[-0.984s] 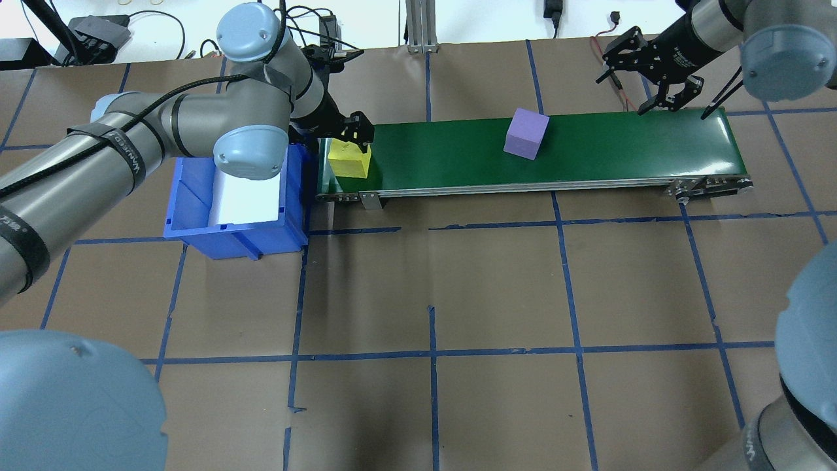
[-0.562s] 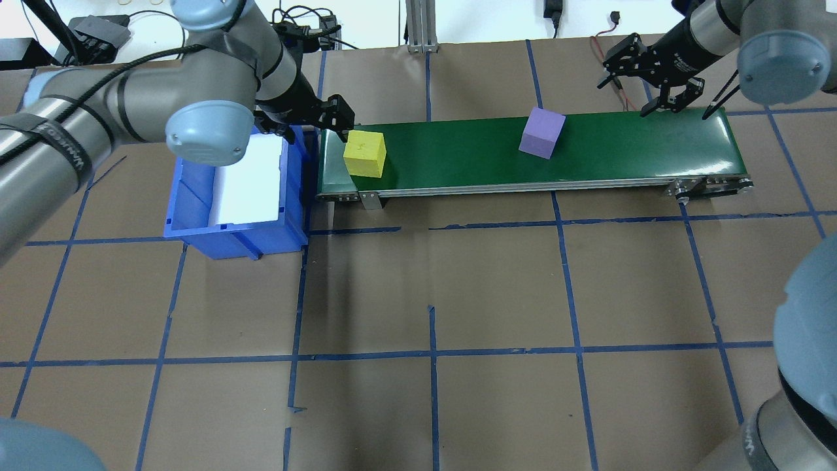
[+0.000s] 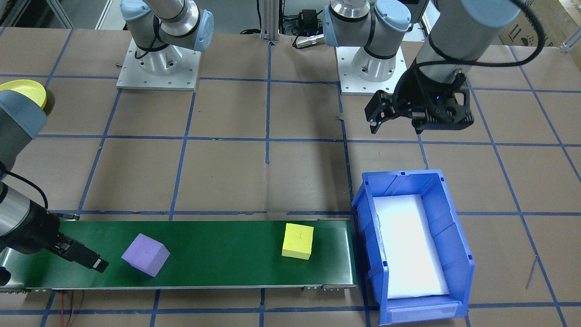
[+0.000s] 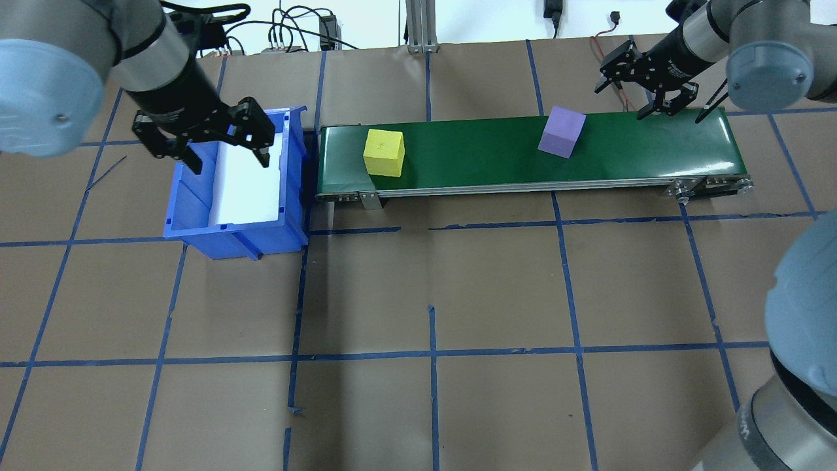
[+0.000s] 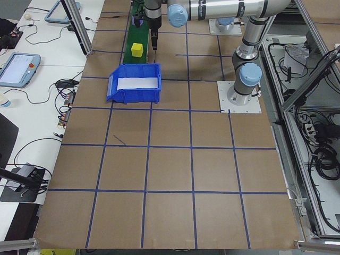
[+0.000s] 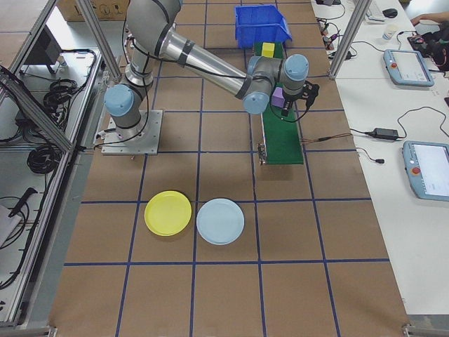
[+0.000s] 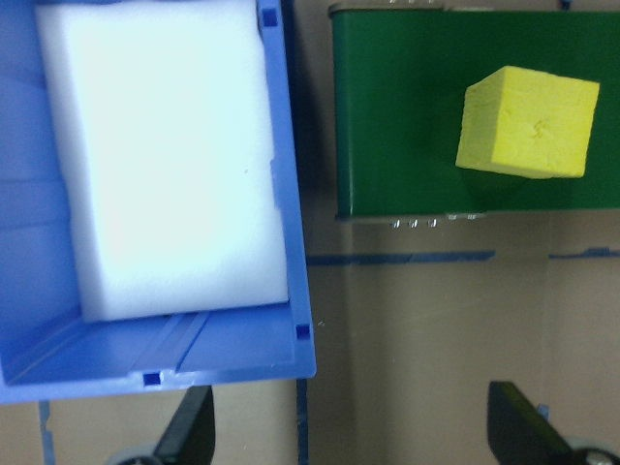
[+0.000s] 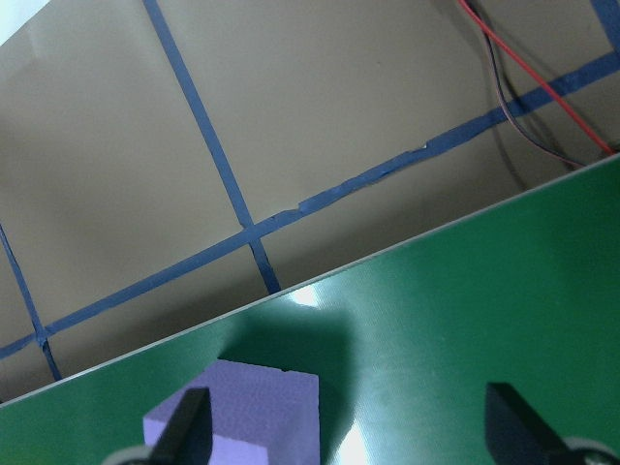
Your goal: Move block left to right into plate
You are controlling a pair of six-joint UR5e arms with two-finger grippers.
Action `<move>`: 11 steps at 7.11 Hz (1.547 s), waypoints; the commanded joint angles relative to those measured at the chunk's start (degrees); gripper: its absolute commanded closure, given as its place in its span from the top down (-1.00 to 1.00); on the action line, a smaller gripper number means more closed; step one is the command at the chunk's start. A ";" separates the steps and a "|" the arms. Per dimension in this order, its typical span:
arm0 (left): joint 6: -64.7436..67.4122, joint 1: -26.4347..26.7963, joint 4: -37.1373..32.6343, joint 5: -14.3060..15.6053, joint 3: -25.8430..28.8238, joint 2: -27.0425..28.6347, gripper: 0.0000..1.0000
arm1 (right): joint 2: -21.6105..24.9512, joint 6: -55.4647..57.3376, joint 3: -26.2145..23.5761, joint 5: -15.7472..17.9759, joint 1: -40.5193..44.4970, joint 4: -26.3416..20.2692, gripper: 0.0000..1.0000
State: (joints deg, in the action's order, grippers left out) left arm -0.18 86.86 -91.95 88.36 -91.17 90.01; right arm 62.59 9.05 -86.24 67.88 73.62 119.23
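Yellow block on the green belt bears a small illegible mark. Left pincer and right pincer: both spread wide, empty.

Silver arms, blue-grey joint caps

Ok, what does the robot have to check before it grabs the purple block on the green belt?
1. Right gripper open: ok, its fingers are spread.
2. Right gripper empty: ok, nothing sits between its fingers.
3. purple block within reach: ok, it lies on the green belt just short of that gripper.
4. Block standing free: ok, the yellow block is far along the belt.
5. yellow plate free to receive a block: ok, it lies bare on the table beside a pale blue plate.
6. Left gripper out of the way: ok, it hangs open above the blue bin.
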 commanded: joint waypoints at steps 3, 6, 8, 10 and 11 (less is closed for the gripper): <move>-0.88 -0.99 -3.16 1.12 -1.57 -3.26 1.00 | -0.63 0.27 0.02 -0.20 0.39 0.74 1.00; -0.88 -0.38 -3.06 1.03 -1.91 -3.35 1.00 | -1.77 0.18 -0.07 -1.08 0.39 2.84 1.00; -0.88 -0.64 -2.45 1.20 -1.56 -3.43 1.00 | -2.47 -0.34 -0.25 -1.26 0.39 2.85 1.00; -0.79 -0.64 -1.91 1.11 -1.47 -3.52 1.00 | -4.22 -1.74 -0.69 -0.65 0.30 3.02 1.00; -0.79 -0.73 -1.91 1.11 -1.38 -3.52 1.00 | -4.15 -2.54 -0.69 -0.47 0.30 3.03 1.00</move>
State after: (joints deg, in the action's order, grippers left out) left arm -0.98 86.20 -93.94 89.50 -92.64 86.50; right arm 58.90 7.57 -86.87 67.08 73.96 122.21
